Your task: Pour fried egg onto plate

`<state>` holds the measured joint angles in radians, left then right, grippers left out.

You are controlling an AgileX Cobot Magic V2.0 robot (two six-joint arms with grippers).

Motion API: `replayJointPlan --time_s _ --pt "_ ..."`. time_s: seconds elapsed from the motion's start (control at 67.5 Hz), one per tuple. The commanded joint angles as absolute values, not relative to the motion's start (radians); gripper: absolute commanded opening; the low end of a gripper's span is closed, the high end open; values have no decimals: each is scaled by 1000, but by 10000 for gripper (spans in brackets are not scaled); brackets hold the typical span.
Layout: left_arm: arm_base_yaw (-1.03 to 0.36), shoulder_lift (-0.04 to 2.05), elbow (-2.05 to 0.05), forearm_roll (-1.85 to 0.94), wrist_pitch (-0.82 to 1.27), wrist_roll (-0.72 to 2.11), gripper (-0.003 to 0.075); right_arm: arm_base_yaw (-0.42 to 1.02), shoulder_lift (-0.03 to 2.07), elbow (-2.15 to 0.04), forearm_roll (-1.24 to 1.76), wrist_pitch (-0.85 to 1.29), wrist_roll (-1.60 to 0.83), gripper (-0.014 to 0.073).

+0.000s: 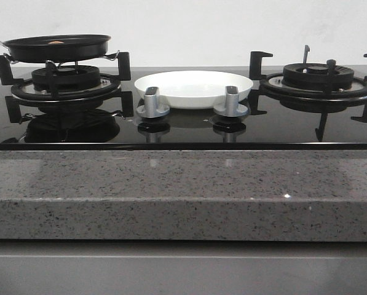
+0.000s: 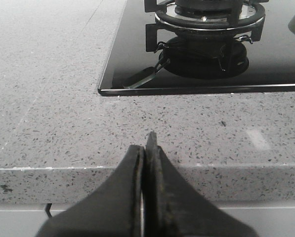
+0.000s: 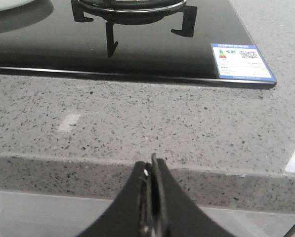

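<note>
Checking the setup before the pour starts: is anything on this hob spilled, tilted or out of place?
Nothing looks spilled or damaged. The frying pan sits level on the left burner, with a bit of the fried egg showing over its rim. The plate rests flat between the burners, behind the two knobs.

Two burners seen: one at left (image 1: 66, 78), one at right (image 1: 318, 77). Two knobs counted, left (image 1: 152, 102) and right (image 1: 231, 101). One frying pan (image 1: 57, 47), one plate (image 1: 194, 88), one fried egg (image 1: 56, 43) (barely visible). Two grippers (image 2: 146, 148) (image 3: 151, 170).
</note>
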<state>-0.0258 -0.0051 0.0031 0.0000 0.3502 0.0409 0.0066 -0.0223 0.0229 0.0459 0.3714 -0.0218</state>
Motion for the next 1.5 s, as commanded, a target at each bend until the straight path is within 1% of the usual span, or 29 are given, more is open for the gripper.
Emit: replayJointPlan --time_s 0.0,1.481 --pt "-32 -21 12 -5 278 39 -20 7 -30 20 28 339 -21 -60" --pt "-32 -21 12 15 278 39 -20 7 -30 20 -13 333 -21 -60"
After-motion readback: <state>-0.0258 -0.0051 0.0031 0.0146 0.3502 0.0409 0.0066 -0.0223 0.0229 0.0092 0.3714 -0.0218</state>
